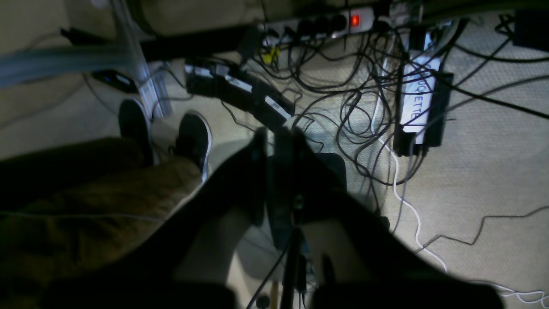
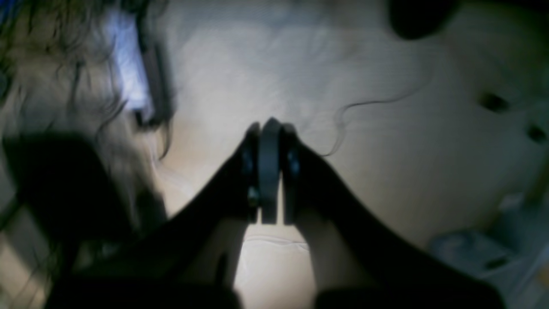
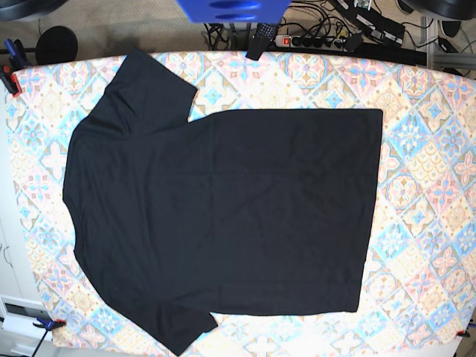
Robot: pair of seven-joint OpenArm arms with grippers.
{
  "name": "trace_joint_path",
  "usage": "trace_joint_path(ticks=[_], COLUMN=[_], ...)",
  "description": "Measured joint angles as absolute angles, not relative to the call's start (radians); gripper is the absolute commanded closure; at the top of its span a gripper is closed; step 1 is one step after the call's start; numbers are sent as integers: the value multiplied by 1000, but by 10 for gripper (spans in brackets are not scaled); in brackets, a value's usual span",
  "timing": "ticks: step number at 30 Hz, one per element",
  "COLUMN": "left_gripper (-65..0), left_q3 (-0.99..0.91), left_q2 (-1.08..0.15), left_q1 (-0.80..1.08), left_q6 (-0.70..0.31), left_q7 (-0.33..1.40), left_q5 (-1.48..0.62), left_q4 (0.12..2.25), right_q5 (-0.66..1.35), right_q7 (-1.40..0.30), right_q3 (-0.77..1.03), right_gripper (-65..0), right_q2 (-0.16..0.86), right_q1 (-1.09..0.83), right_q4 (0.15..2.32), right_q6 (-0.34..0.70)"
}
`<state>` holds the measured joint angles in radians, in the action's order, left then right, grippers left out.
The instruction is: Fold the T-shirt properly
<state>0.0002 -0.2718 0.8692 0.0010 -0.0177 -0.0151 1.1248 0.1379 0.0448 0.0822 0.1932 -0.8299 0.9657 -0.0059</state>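
Observation:
The black T-shirt [image 3: 223, 216] lies spread flat on the patterned table [image 3: 428, 186], hem toward the right, both short sleeves out at the left. Neither arm shows in the base view. In the left wrist view my left gripper [image 1: 276, 139] is shut with nothing between its fingers, hanging over a floor strewn with cables. In the blurred right wrist view my right gripper [image 2: 270, 128] is also shut and empty, above a pale surface. No cloth appears in either wrist view.
Tangled cables [image 1: 364, 107], a power strip [image 1: 317, 23] with a lit red switch, and a person's shoes [image 1: 193, 137] and legs are on the floor. A blue object [image 3: 230, 9] and another power strip [image 3: 312, 39] sit beyond the table's far edge. Clamps [image 3: 9, 74] hold the tablecloth at the left.

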Motion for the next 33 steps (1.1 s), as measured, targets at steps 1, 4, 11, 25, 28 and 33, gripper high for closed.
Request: trace_joint_path(ticks=[1, 4, 11, 25, 28, 33], left_gripper=[-11, -11, -11, -56, -118, -209], left_q3=[0, 1, -1, -38, -114, -210], left_q2=[-271, -268, -272, -352, -355, -351], left_q1=[900, 987, 1106, 993, 952, 829], left_q6=[4, -3, 2, -5, 12, -2], left_q7=[-24, -5, -8, 278, 340, 506], left_q5=[-16, -15, -15, -554, -731, -945], left_q4=[1180, 1332, 1652, 2000, 2001, 1955], right_q5=[161, 184, 184, 339, 490, 614], right_q7=[53, 46, 33, -117, -169, -233], right_q3=[95, 130, 244, 299, 298, 298], right_gripper=[0, 0, 0, 0, 0, 0], right_q2=[204, 210, 191, 200, 199, 197], right_q1=[-855, -933, -1050, -1091, -1089, -1051], right_q4=[1010, 1133, 1415, 1839, 1861, 1861], right_q6=[-10, -12, 2, -1, 1, -5])
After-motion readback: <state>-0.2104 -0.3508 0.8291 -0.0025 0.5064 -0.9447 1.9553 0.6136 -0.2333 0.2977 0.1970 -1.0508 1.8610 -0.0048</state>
